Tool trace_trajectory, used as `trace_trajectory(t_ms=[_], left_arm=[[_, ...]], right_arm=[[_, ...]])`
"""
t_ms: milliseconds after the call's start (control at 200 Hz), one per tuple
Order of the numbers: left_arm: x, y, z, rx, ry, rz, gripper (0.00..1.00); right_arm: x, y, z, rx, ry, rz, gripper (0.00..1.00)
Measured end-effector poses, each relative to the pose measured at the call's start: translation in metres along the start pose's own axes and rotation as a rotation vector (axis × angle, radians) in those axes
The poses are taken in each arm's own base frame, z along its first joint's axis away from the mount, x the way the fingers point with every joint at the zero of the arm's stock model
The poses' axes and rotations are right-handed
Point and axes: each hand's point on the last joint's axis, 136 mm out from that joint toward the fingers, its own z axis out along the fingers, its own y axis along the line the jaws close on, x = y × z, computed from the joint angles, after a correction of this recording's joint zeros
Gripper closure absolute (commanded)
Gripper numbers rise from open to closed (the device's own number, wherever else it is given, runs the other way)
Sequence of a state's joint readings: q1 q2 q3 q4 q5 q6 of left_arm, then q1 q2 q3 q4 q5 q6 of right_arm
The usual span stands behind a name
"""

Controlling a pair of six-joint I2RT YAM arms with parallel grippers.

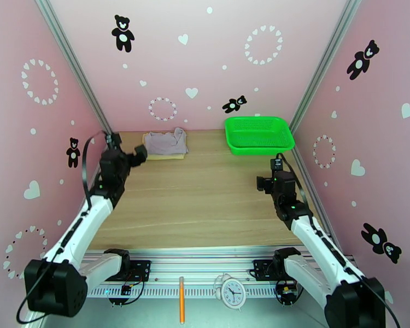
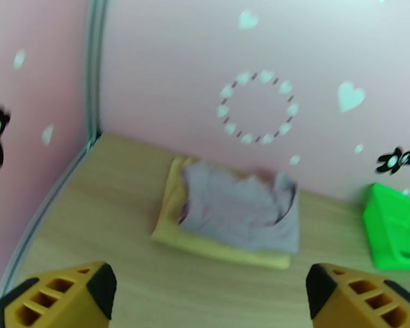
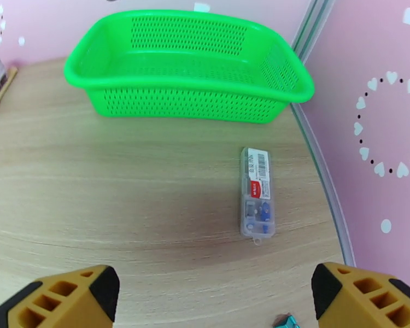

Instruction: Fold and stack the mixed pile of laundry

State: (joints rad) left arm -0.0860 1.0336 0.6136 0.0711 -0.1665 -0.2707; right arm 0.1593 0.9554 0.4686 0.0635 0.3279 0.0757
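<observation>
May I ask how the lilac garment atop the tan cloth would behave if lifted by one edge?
The lilac garment looks thin and wrinkled, so it would probably droop and unfold. Loose on the tan cloth, it may slide off or drag that along.

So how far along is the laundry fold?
Looks nearly done: the grey-lilac garment lies folded on the tan cloth, stacked at the far left. Nothing in hand: left gripper and right gripper open, empty. Left: nothing obvious; green mesh basket looks empty.

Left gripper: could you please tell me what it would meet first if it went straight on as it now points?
Likely the grey-lilac garment lying atop the tan cloth, though depth is unclear.
</observation>
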Motion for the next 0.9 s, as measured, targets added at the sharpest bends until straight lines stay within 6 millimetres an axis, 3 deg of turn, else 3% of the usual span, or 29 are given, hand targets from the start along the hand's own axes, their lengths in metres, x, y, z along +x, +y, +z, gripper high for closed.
trace_trajectory(t_ms=[85, 230, 300, 420, 550, 726, 901], left_arm=[[0.051, 0.026, -0.012, -0.034, 0.000, 0.008, 0.01], [0.081, 0.062, -0.029, -0.136, -0.099, 0.040, 0.01], [0.084, 0.069, -0.028, -0.164, -0.118, 0.059, 0.01], [0.088, 0.070, -0.017, -0.177, -0.125, 0.084, 0.01], [0.090, 0.064, 0.014, -0.181, -0.064, 0.150, 0.03], [0.068, 0.041, 0.062, -0.129, -0.065, 0.226, 0.02], [0.069, 0.051, 0.069, -0.130, -0.046, 0.220, 0.01]], right_arm=[[0.020, 0.002, 0.010, 0.009, -0.031, -0.004, 0.01], [0.052, 0.002, 0.031, 0.010, -0.025, 0.020, 0.01], [0.060, 0.005, 0.038, -0.002, -0.023, 0.025, 0.01], [0.051, 0.008, 0.054, -0.021, -0.090, 0.063, 0.01], [0.068, 0.017, 0.081, -0.069, -0.023, 0.064, 0.01], [0.019, 0.029, 0.091, -0.154, -0.120, 0.066, 0.01], [0.018, 0.033, 0.091, -0.182, -0.114, 0.064, 0.01]])
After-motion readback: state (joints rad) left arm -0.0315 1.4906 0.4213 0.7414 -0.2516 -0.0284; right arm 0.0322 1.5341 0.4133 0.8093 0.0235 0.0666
